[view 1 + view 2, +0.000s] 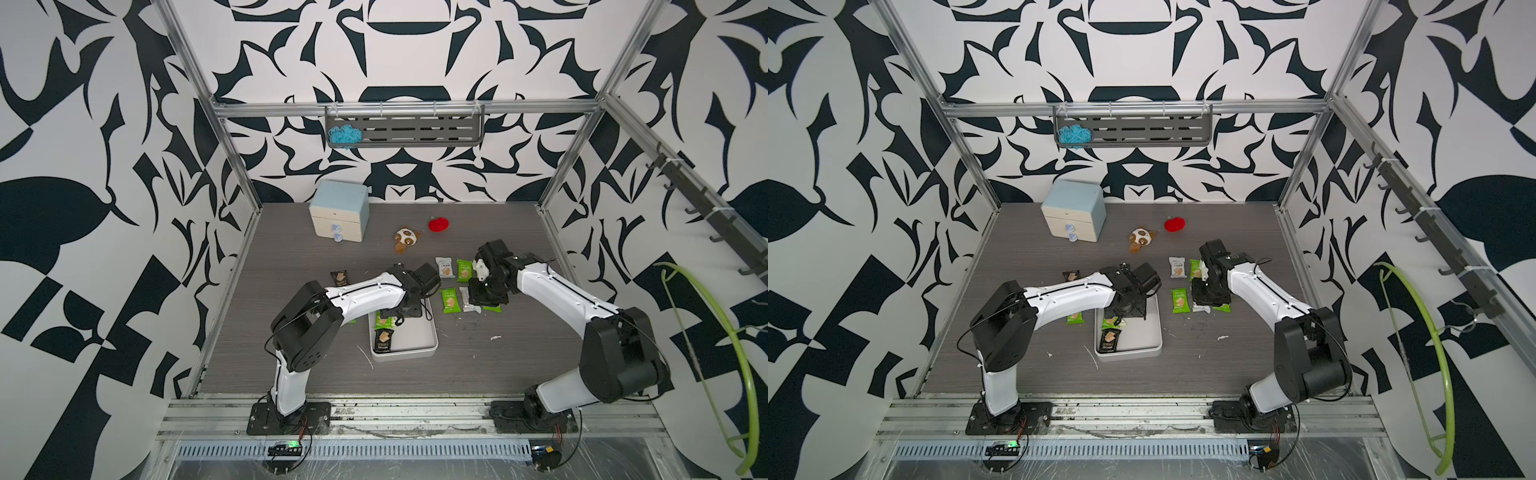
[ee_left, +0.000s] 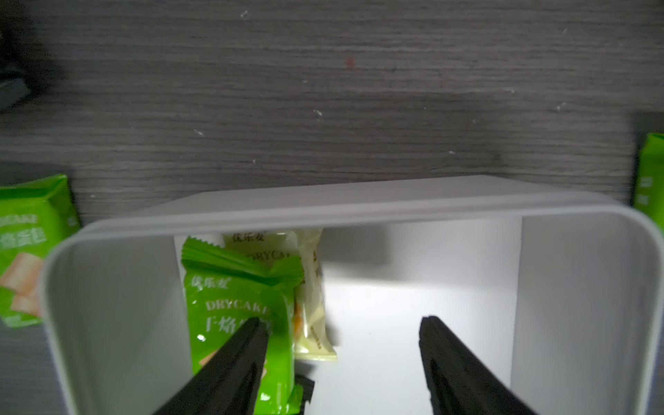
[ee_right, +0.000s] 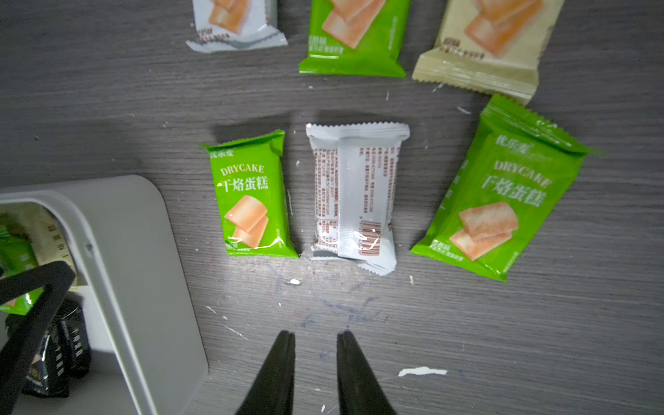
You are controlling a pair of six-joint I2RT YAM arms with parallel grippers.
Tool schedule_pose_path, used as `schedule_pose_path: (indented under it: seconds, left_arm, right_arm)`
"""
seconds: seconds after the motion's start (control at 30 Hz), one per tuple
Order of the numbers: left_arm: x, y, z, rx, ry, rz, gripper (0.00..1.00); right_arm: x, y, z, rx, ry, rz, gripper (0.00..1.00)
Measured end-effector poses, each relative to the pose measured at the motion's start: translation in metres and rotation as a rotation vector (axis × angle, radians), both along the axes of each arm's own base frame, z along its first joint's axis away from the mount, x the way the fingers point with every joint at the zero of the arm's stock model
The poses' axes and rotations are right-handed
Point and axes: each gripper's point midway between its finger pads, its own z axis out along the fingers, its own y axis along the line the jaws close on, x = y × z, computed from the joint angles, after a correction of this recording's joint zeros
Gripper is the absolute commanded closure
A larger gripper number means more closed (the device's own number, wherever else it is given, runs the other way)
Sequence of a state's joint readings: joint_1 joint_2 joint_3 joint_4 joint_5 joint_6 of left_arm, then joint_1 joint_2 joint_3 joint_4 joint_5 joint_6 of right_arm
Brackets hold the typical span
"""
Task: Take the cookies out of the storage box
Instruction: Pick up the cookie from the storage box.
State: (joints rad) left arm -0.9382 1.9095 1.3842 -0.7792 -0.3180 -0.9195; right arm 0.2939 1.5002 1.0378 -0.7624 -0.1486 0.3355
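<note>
progress looks well past halfway: most of the packets (image 1: 449,300) already lie out on the table (image 1: 291,249), in a loose cluster to the right of the box (image 1: 435,338) under the right arm. a stray black packet (image 1: 340,277) and a stray green packet (image 1: 1075,318) lie off its left side.

what is left inside, as far as shows, is a green packet (image 2: 237,305) lying partly over a cream packet (image 2: 310,316). a black packet (image 1: 383,340) sits at the near left corner (there may be a second one beside it, too dark to tell).

the left gripper (image 2: 341,323) is down inside the box with its jaws spread and nothing between them. one finger (image 2: 233,359) overlaps the green packet, though whether it touches is unclear. the right gripper (image 3: 316,336) hangs over bare table, its jaws only a slit apart and empty.

the box's long axis runs from the robot toward the back wall. the green packet inside lies flat and face up, its long axis about parallel to the fingers and its crimped end toward the wall ahead of them. the black packet lies along the left wall.
</note>
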Motion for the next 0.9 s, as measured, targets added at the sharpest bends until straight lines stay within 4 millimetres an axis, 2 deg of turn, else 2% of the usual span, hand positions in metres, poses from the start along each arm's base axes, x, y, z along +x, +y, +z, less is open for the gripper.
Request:
schedule_pose_path:
  seconds: [0.17, 0.27, 0.53, 0.73, 0.9]
  left_arm:
    - [-0.003, 0.025, 0.008, 0.002, 0.001, 0.032, 0.25]
    - [0.001, 0.031, 0.011, 0.000, -0.005, 0.049, 0.25]
    - [0.001, 0.040, 0.001, 0.011, 0.012, 0.057, 0.26]
    - [0.001, 0.039, -0.009, 0.023, 0.028, 0.052, 0.28]
    - [-0.001, 0.038, -0.019, 0.033, 0.050, 0.047, 0.36]
  right_arm:
    - [0.001, 0.000, 0.001, 0.001, -0.002, 0.000, 0.73]
    - [0.001, 0.000, 0.001, 0.001, -0.002, 0.000, 0.73]
    - [0.001, 0.000, 0.001, -0.002, -0.002, -0.001, 0.73]
    - [0.001, -0.002, 0.000, -0.011, -0.004, -0.001, 0.73]
    - [0.001, -0.002, 0.000, -0.015, -0.004, 0.000, 0.73]
